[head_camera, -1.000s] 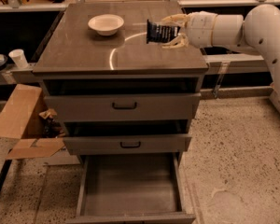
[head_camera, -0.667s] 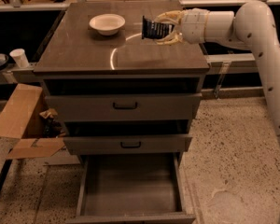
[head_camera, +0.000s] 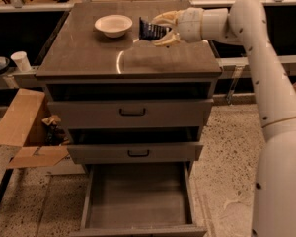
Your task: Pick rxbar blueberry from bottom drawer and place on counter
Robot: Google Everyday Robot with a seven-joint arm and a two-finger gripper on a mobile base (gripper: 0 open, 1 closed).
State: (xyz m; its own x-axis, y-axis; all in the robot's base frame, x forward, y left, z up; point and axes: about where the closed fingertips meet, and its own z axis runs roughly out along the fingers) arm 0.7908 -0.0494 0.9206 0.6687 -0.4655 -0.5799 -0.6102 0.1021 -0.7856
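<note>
The rxbar blueberry [head_camera: 148,30] is a small flat bar in a dark navy-black wrapper with pale print, standing on edge in the gripper [head_camera: 158,31], whose two cream fingers [head_camera: 164,18] are opening around it above and below. It is over the rear of the counter [head_camera: 84,53], just right of one white bowl [head_camera: 113,24]; it is clear of the top. The counter is glossy grey-brown with a curved light streak. Three grey drawers: two shallow drawers [head_camera: 93,113] with black handles, slightly out, and the bottom drawer [head_camera: 138,196] pulled wide open. One paper cup [head_camera: 21,60] and one cardboard box [head_camera: 19,127] sit at left; the floor [head_camera: 227,147] is speckled
</note>
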